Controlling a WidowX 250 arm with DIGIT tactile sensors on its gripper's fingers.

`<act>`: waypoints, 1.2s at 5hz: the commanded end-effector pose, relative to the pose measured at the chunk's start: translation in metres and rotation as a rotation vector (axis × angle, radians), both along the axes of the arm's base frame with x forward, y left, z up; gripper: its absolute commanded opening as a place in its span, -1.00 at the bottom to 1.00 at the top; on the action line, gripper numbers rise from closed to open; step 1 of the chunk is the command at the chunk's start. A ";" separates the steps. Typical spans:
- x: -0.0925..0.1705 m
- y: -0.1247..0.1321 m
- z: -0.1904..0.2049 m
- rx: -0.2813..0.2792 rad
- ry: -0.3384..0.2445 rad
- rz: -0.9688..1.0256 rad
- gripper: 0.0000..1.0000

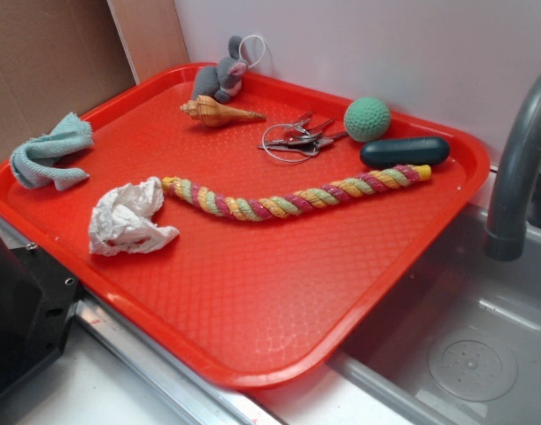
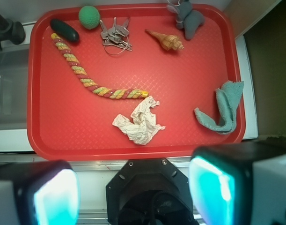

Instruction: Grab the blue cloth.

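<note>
You are looking at a red tray point(image 2: 54, 140) with a textured floor, set beside a grey sink basin point(image 1: 465, 354) and a dark faucet point(image 1: 518, 168), with a pale wall behind. In the wrist view, your pincer point(image 2: 133, 192) sits at the bottom edge, over the tray's near rim. Its two fingers point(image 2: 56, 194) stand wide apart, released, with nothing between them, and their inner faces glow teal.

Nearest ahead of the pincer, just past the near rim, lies the white tissue wad point(image 2: 140, 122), crumpled and flat on the tray. The striped rope toy point(image 2: 86, 79) begins just beside the wad's far side and runs away up and to the left in that view.

The blue cloth point(image 2: 222, 110) lies ahead and to the right of the pincer in the wrist view, bunched and folded, right at the tray's right rim. In the exterior view, the blue cloth point(image 1: 50, 152) drapes over the rim at the tray's left corner. It is well apart from the wad and untouched.

Farther out, along the far side of the tray, you have a spiral shell point(image 2: 166, 40), a bunch of keys point(image 2: 115, 35), a green ball point(image 2: 89, 16), a dark oval case point(image 2: 64, 29) at the rope's far end, and a grey plush toy point(image 2: 187, 18) in the far right corner.
</note>
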State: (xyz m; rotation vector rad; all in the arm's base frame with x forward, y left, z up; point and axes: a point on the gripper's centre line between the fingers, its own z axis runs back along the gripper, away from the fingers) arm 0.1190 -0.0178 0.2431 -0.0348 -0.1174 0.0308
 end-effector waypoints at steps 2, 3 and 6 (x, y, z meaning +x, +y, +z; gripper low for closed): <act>0.021 0.050 -0.050 0.069 0.062 0.172 1.00; 0.032 0.106 -0.098 0.100 0.052 0.424 1.00; 0.024 0.149 -0.136 0.079 -0.008 0.676 1.00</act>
